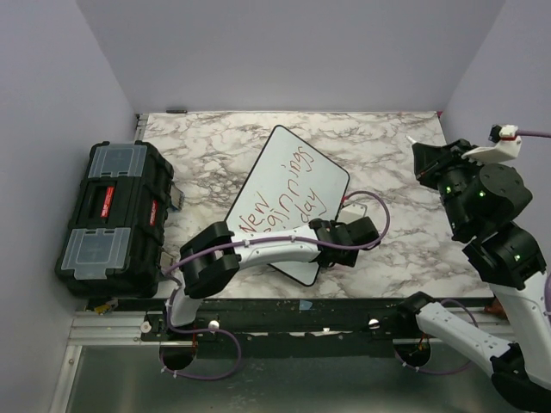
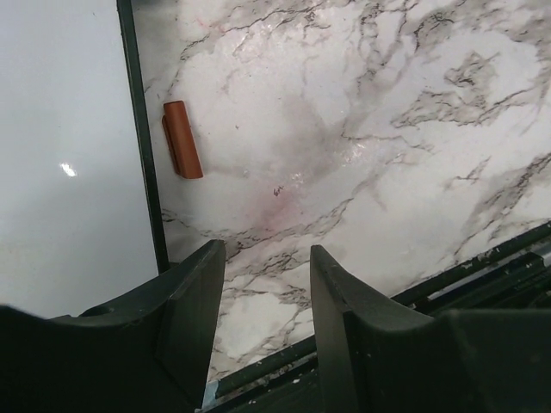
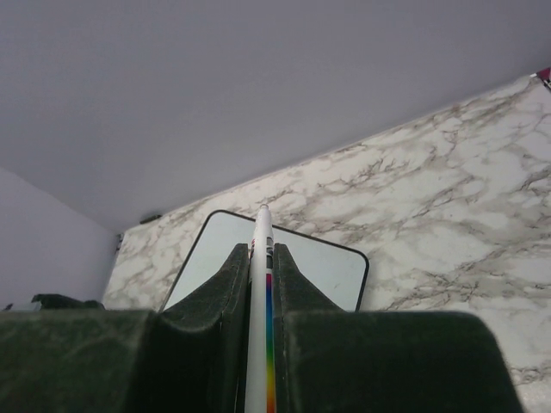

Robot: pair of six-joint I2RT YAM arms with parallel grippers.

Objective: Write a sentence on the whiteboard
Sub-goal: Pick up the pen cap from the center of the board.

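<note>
Whiteboard: askew at centre of marble table, bearing the red sentence. Left gripper: spread, empty, beside board edge near red cap. Right gripper: raised, pinching white marker.

Toolbox blocks frame left; whiteboard fills ctr w/ left arm across its lower edge. Bare worktop top & right-ctr; red cap just beside board.

Glossy whiteboard, marble-look table.
</note>
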